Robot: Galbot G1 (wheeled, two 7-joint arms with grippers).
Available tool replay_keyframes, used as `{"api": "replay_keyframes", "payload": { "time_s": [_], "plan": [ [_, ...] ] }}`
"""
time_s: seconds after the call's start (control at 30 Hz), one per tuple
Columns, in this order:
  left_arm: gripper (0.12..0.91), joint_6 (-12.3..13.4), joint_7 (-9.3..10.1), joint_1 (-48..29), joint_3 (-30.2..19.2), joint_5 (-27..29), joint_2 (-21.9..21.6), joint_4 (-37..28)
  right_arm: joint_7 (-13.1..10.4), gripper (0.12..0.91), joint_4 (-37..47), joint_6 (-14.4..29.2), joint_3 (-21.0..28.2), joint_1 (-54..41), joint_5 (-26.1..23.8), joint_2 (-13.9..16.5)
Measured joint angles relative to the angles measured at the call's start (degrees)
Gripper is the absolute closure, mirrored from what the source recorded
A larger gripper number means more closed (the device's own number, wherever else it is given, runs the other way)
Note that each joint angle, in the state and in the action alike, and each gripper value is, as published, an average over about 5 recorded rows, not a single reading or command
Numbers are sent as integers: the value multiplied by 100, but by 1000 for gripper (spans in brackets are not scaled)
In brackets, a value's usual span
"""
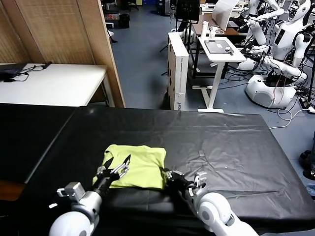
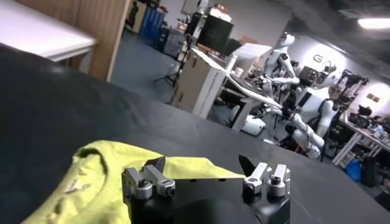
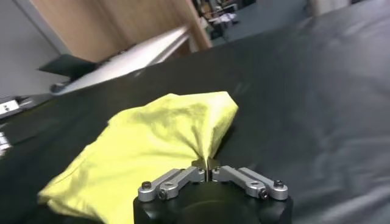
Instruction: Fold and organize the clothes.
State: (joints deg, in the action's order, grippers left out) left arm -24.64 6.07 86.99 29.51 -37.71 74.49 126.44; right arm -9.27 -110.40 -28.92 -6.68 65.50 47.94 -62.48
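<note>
A black-covered table bears a folded lime T-shirt.

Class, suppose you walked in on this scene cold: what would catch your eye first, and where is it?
The lime T-shirt, folded small, glows against the black table near its front edge. The right gripper is shut on the middle of the shirt's right edge, while the left gripper hovers open over its left side.

My lime yellow-green T-shirt, folded into a rumpled rectangular bundle, lies flat near the front edge of my black-covered table, one edge pinched up.
</note>
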Motion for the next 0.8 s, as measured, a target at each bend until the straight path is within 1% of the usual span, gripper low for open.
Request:
{"api": "replay_keyframes", "payload": {
  "time_s": [0.1, 0.17, 0.23, 0.27, 0.33, 0.43, 0.47, 0.5, 0.53, 0.57, 0.63, 0.7, 0.8],
  "plan": [
    [123, 0, 0, 10, -5, 21, 16, -23, -25, 875, -69, -185, -182, -19, -22, 171],
    [123, 3, 4, 13, -13, 50, 42, -49, 16, 875, -101, -278, -284, -24, -47, 290],
    [123, 8, 11, 19, -17, 79, 67, -79, 75, 859, -132, -327, -362, -21, -110, 397],
    [123, 12, 14, 26, -17, 90, 77, -93, 105, 832, -148, -338, -394, -18, -157, 448],
    [123, 22, 17, 47, -14, 106, 92, -117, 149, 740, -183, -343, -442, -11, -270, 541],
    [123, 38, 16, 74, -2, 118, 110, -143, 231, 512, -254, -328, -498, 4, -443, 686],
    [123, 45, 16, 77, 3, 125, 118, -153, 268, 456, -284, -306, -520, 11, -504, 739],
    [123, 57, 13, 78, 6, 140, 127, -164, 311, 380, -315, -266, -543, 20, -572, 793],
    [123, 82, 4, 76, 10, 173, 134, -178, 361, 342, -345, -212, -568, 32, -647, 846],
    [123, 116, -8, 75, 15, 222, 141, -194, 419, 286, -368, -137, -594, 48, -723, 893],
    [123, 235, -36, 81, 25, 393, 139, -230, 540, 195, -405, 86, -652, 95, -884, 971],
    [123, 402, -38, 106, 32, 632, 112, -261, 616, 138, -445, 412, -728, 168, -1041, 1014],
    [123, 782, 1, 186, 34, 1069, 23, -272, 582, 121, -538, 1053, -914, 357, -1297, 1021]
  ]
}}
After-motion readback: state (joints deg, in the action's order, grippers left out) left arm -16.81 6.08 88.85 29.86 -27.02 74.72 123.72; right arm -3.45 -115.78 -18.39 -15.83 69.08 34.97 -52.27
